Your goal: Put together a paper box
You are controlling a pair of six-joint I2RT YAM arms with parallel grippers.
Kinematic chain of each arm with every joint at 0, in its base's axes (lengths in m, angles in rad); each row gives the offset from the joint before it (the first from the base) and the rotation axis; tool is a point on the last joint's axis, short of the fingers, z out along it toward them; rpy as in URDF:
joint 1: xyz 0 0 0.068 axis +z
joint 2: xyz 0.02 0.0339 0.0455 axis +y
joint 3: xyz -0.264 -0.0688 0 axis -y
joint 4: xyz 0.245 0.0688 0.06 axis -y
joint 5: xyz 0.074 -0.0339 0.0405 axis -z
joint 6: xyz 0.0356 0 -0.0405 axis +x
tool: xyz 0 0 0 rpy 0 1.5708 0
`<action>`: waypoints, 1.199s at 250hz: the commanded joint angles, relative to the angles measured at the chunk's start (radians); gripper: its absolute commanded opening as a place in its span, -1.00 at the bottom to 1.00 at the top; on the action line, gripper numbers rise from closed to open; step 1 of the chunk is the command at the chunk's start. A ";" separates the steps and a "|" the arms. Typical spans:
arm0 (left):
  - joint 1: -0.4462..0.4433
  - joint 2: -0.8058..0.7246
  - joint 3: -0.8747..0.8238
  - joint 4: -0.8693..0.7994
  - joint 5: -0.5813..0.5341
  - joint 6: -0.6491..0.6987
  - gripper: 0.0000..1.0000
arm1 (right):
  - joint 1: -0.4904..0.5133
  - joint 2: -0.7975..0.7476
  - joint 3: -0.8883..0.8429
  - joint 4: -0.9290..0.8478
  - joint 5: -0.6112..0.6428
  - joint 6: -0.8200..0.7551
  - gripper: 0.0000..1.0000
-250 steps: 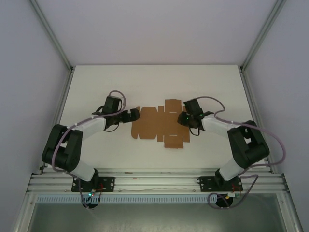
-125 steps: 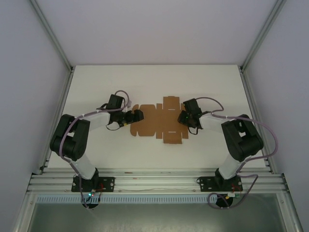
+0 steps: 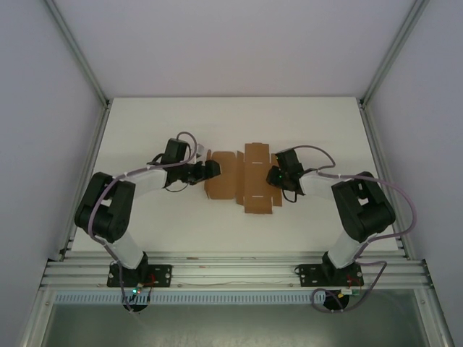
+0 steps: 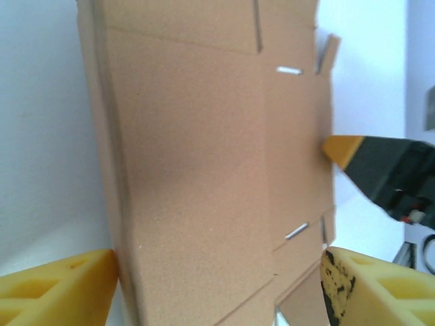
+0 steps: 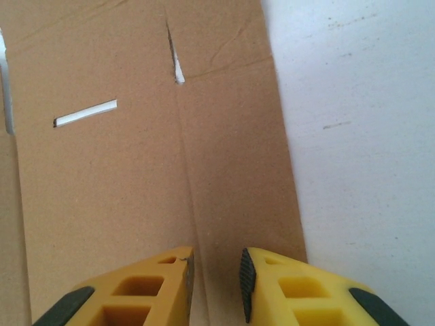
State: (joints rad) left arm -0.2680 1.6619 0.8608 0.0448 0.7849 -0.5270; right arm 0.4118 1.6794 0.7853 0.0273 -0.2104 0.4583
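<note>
The paper box (image 3: 242, 184) is a flat brown die-cut sheet with slots, lying mid-table between my two grippers. My left gripper (image 3: 210, 170) is at the sheet's left end. In the left wrist view its jaws stand wide, left gripper (image 4: 217, 272), with the paper box (image 4: 204, 170) spanning the space between them. The sheet's left edge is turned up beside the left finger (image 4: 68, 288). My right gripper (image 3: 275, 177) rests on the sheet's right end. In the right wrist view the right gripper (image 5: 216, 261) has a narrow empty gap, tips down on the paper box (image 5: 122, 170).
The white table (image 3: 217, 123) has bare room behind and in front of the sheet. White walls and aluminium posts (image 3: 76, 50) close the sides. A metal rail (image 3: 231, 271) runs along the near edge. A right arm finger (image 4: 380, 170) reaches the sheet's right end.
My left gripper slid right and narrowed its jaws, and the sheet's left end flaps turned up so the sheet looks shorter. The right gripper stayed on the right end.
</note>
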 commanded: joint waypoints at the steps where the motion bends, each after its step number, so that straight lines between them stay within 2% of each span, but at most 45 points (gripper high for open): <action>1: -0.007 -0.026 0.022 0.058 0.013 0.016 0.42 | -0.002 0.054 -0.053 -0.085 -0.014 -0.033 -0.45; 46: -0.007 0.003 0.068 -0.033 -0.067 0.076 0.07 | -0.003 0.035 -0.049 -0.100 0.010 -0.045 -0.45; 68: -0.007 0.004 0.067 -0.038 -0.100 0.090 0.06 | -0.002 0.028 -0.048 -0.104 0.011 -0.048 -0.45; 82: -0.010 0.010 0.078 -0.081 -0.153 0.112 0.06 | -0.003 0.026 -0.048 -0.105 0.009 -0.049 -0.46; 120: -0.007 0.013 0.106 -0.190 -0.320 0.166 -0.17 | -0.004 0.024 -0.042 -0.114 0.017 -0.047 -0.47; 142: -0.007 0.011 0.097 -0.169 -0.302 0.177 -0.31 | -0.003 0.020 -0.042 -0.112 0.015 -0.049 -0.48; 172: -0.007 0.015 0.067 -0.068 -0.211 0.142 -0.39 | -0.003 0.014 -0.043 -0.106 0.013 -0.049 -0.48; 224: -0.007 0.048 0.050 0.036 -0.136 0.096 -0.40 | -0.002 -0.017 -0.062 -0.072 0.013 -0.053 -0.48; 242: -0.008 0.063 0.072 -0.014 -0.189 0.103 -0.39 | -0.004 -0.023 -0.064 -0.069 0.014 -0.054 -0.48; 272: -0.019 0.103 0.144 -0.181 -0.366 0.138 -0.26 | -0.004 -0.021 -0.062 -0.078 0.019 -0.051 -0.49; 284: -0.021 0.111 0.145 -0.195 -0.385 0.150 -0.18 | -0.003 -0.018 -0.061 -0.078 0.020 -0.050 -0.49; 300: -0.021 0.123 0.143 -0.189 -0.377 0.156 -0.18 | -0.003 -0.013 -0.062 -0.075 0.017 -0.052 -0.48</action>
State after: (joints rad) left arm -0.2790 1.7603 0.9813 -0.0677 0.4889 -0.4053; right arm 0.4114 1.6520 0.7540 0.0448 -0.2066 0.4171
